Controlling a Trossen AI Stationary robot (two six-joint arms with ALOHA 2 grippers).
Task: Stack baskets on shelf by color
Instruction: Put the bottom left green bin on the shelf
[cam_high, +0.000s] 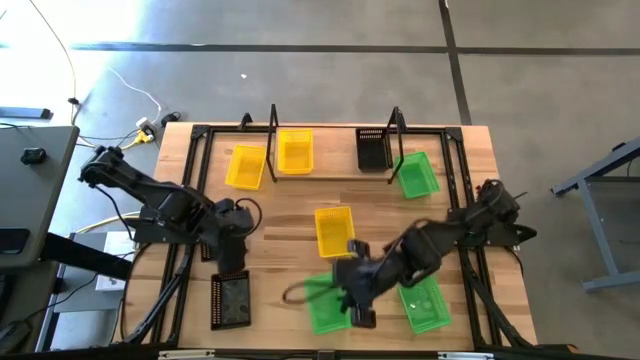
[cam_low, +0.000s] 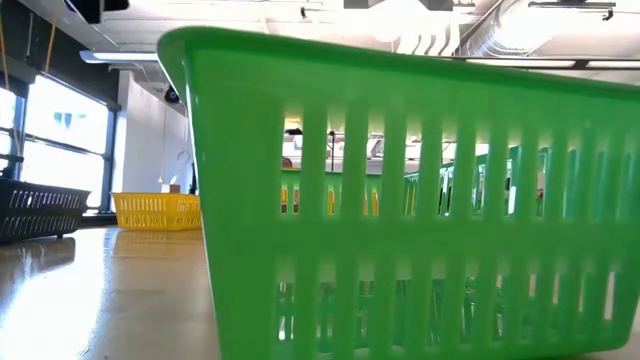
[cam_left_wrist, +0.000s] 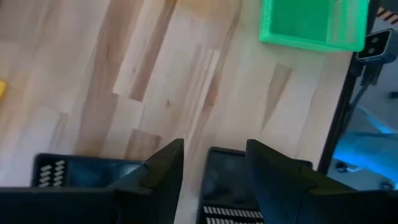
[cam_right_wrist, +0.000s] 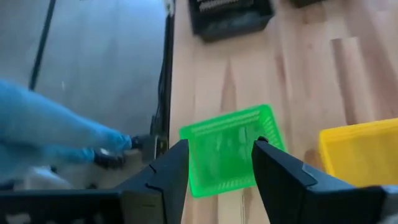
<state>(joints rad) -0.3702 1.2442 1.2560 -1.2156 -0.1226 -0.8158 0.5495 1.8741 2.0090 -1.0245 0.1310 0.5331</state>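
1. High view, from above: a wooden table (cam_high: 290, 200). Along its far edge runs the shelf (cam_high: 330, 176), a narrow board with black upright frames. On or by it sit two yellow baskets (cam_high: 295, 150), side by side, then a black basket (cam_high: 372, 148) and a green basket (cam_high: 417, 173). A third yellow basket (cam_high: 334, 231) lies mid-table. Near the front edge are two more green baskets, one (cam_high: 325, 305) under the right gripper (cam_high: 360, 308) and one (cam_high: 425, 303) just beside it. A second black basket (cam_high: 231, 300) lies front left, with the left gripper (cam_high: 230, 270) hovering above it.

2. Low view, level with the tabletop: a green basket wall (cam_low: 420, 200) fills most of the frame. Behind it, a yellow basket (cam_low: 155, 210) and a dark basket (cam_low: 40, 208) stand farther off. No gripper is visible.

3. Left wrist view: the left gripper's fingers (cam_left_wrist: 273, 174) are spread above the black basket (cam_left_wrist: 93, 171), not touching it.

4. Right wrist view: the right gripper's fingers (cam_right_wrist: 283, 171) are partly open, either side of the green basket (cam_right_wrist: 224, 146) below, gripping nothing.

5. Handling, as a judgement: these thin plastic mesh baskets look light, slightly flexible and slippery. Pinching one rim wall seems the surest hold.
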